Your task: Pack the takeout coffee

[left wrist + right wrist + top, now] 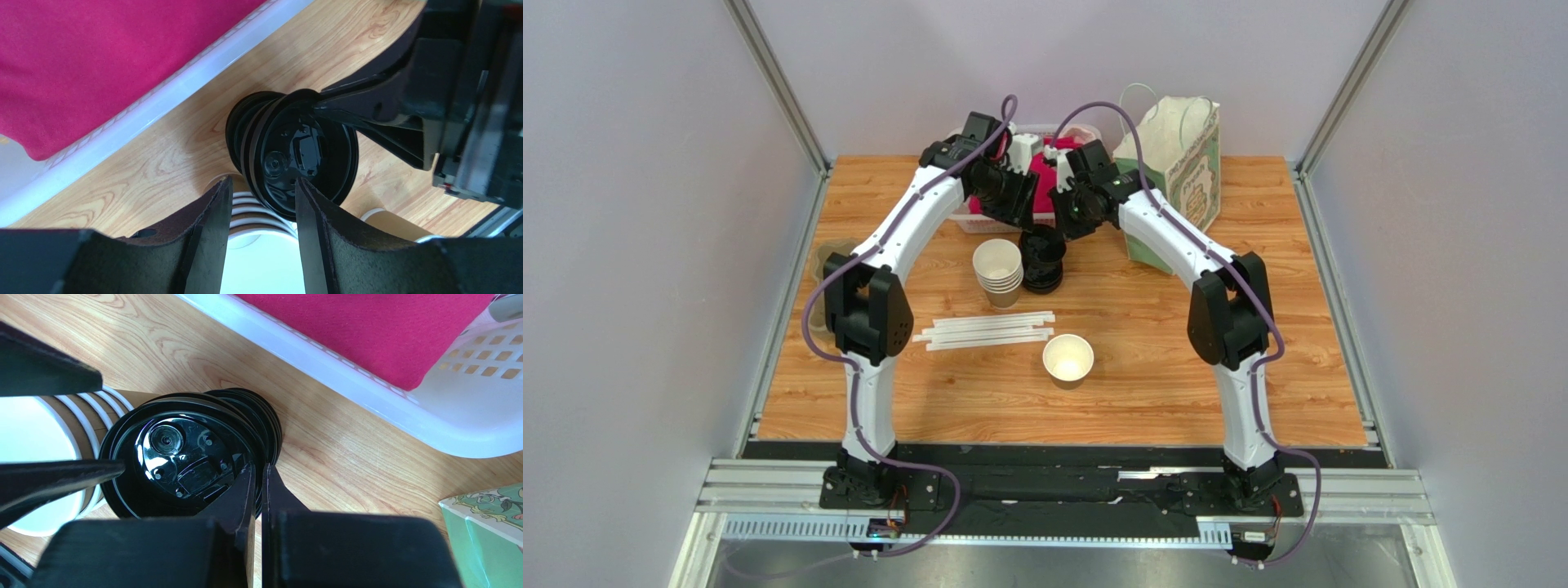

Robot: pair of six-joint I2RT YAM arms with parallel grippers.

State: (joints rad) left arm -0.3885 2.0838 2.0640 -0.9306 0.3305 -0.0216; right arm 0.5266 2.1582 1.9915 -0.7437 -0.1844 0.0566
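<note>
The single tan paper cup (1068, 359) stands open on the table in front of the arms, with no lid on it. Behind it is a pile of black lids (1043, 257). Its top lid (301, 153) (178, 459) is tilted up off the pile. My right gripper (258, 470) (1071, 218) is shut on that lid's rim. From the opposite side my left gripper (264, 182) (1017, 200) reaches in with its jaws apart. The lid's near edge lies between its fingertips, and I see no contact.
A stack of nested paper cups (998, 270) (37, 435) stands left of the lids. White straws (987, 331) lie in front of the stack. A white basket (184, 79) holding red cloth (393, 331) sits behind, and a green paper bag (1179, 159) stands at the back right.
</note>
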